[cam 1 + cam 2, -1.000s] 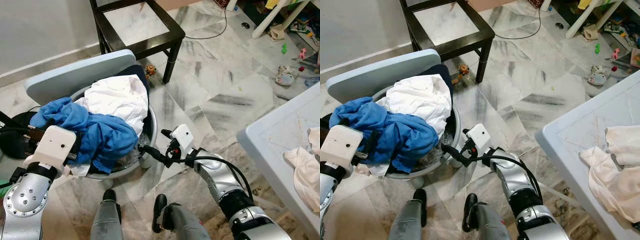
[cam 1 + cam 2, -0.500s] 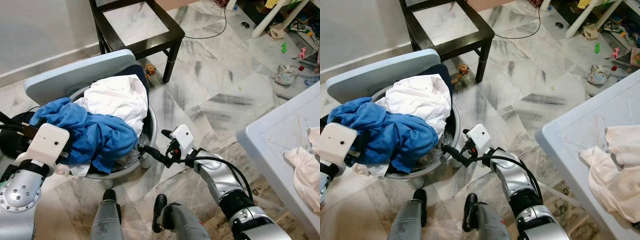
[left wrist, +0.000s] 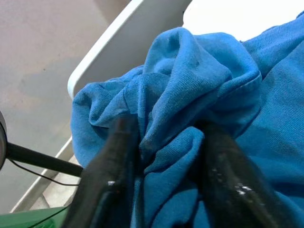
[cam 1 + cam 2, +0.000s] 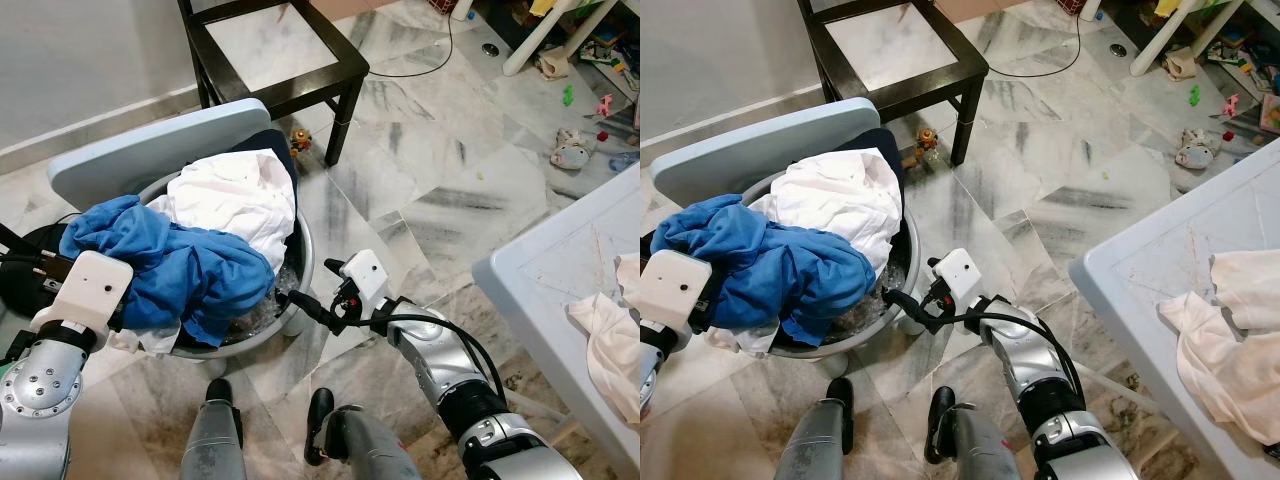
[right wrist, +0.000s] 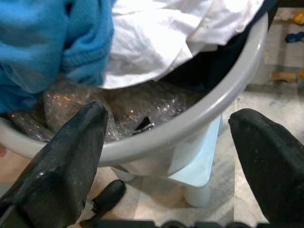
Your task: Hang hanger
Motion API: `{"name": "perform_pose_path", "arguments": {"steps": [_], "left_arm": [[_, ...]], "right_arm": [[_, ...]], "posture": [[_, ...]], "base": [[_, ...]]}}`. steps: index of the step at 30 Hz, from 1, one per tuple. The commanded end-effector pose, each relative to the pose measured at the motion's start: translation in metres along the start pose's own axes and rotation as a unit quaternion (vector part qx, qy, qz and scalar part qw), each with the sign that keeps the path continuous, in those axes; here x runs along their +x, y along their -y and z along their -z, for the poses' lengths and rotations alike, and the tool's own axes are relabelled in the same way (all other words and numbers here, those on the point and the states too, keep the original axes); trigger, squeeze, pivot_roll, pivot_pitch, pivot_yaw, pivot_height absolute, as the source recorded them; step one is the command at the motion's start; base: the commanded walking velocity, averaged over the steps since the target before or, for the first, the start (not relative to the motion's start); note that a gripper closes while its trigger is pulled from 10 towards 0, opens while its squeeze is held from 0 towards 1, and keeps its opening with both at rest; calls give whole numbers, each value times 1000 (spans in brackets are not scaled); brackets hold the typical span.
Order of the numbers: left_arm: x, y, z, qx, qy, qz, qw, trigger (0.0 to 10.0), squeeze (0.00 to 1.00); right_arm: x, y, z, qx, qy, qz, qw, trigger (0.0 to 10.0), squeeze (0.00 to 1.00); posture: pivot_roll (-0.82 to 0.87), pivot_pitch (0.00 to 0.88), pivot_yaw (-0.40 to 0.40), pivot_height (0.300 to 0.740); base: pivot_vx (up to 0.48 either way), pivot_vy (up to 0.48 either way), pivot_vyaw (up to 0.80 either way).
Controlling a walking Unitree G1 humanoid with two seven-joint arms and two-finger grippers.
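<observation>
Left gripper (image 3: 164, 142) closed on a fold of blue shirt (image 4: 170, 265), fingers (image 3: 118, 156) either side of bunched cloth at left edge of the pile. Right gripper (image 5: 166, 137) spread wide, holding nothing, poised just outside basin (image 5: 223, 102) rim on its right side, pointing at it. Blue shirt draped over white cloth (image 4: 240, 195), both heaped in the grey basin, which sits on a pale stool (image 5: 199, 164); crinkly clear plastic (image 5: 142, 104) and something dark under the clothes. Pale blue board (image 4: 150, 145) leaning behind basin, black chair (image 4: 275, 50) beyond on marble floor (image 4: 440, 190). Tabletop (image 4: 560, 270) at right with a cream garment (image 4: 1230, 330). No hanger identifiable anywhere; cannot tell if one is buried in the pile. Probably at sorting/pulling-garment stage, hanging not yet begun. Risks: pinch on a loose fold only, likely to slip out under the shirt's weight; lifting blue shirt may drag white cloth over the rim onto floor; hard pull could tip basin off the small stool; right gripper close to rim, could knock it.
</observation>
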State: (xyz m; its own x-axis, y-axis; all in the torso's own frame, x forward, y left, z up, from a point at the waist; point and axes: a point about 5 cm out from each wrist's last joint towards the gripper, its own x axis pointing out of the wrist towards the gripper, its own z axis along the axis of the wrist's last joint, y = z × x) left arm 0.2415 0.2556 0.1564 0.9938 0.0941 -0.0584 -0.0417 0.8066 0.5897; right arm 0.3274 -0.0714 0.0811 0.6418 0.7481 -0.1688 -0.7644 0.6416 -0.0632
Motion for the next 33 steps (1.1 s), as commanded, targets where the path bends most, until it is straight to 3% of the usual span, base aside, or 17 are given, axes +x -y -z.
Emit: {"name": "perform_pose_path", "arguments": {"steps": [1,15,19,22,23,25,27,30,32,33], "left_arm": [[-2,1,7,-6,-8,-5,1000,0,0],[0,0,4,-25,10,-31,999,0,0],[6,-6,-8,-31,38,-69,996,0,0],[17,-10,-36,-49,93,-105,989,0,0],[17,-10,-36,-49,93,-105,989,0,0],[25,-11,-66,-84,155,-118,977,0,0],[28,-12,-84,-115,188,-127,967,0,0],[29,-18,-104,-167,222,-144,950,0,0],[27,-23,-119,-226,246,-153,930,0,0],[27,-23,-119,-226,246,-153,930,0,0]], "right_arm": [[-6,1,11,6,-16,10,1000,10000,0],[-6,5,12,7,-18,36,999,10000,0],[-5,8,11,7,-18,45,999,10000,0],[-5,12,8,6,-17,55,998,10000,0],[-5,12,8,6,-17,55,998,10000,0],[-3,14,5,4,-14,63,998,10000,0],[-2,16,3,4,-12,67,998,10000,0],[-1,17,1,3,-10,71,997,10000,0],[-1,18,0,3,-10,73,997,10000,0],[-1,18,0,3,-10,73,997,10000,0]], "posture": [[419,385,-171,740],[426,383,-164,740],[425,378,-165,740],[428,367,-170,740],[428,367,-170,740],[429,356,-173,740],[429,353,-174,740],[428,349,-177,740],[427,350,-179,740],[427,350,-179,740]], "base": [[0,0,0],[0,0,0],[0,0,0],[0,0,0],[0,0,0],[0,0,0],[0,0,0],[0,0,0],[0,0,0],[0,0,0]]}}
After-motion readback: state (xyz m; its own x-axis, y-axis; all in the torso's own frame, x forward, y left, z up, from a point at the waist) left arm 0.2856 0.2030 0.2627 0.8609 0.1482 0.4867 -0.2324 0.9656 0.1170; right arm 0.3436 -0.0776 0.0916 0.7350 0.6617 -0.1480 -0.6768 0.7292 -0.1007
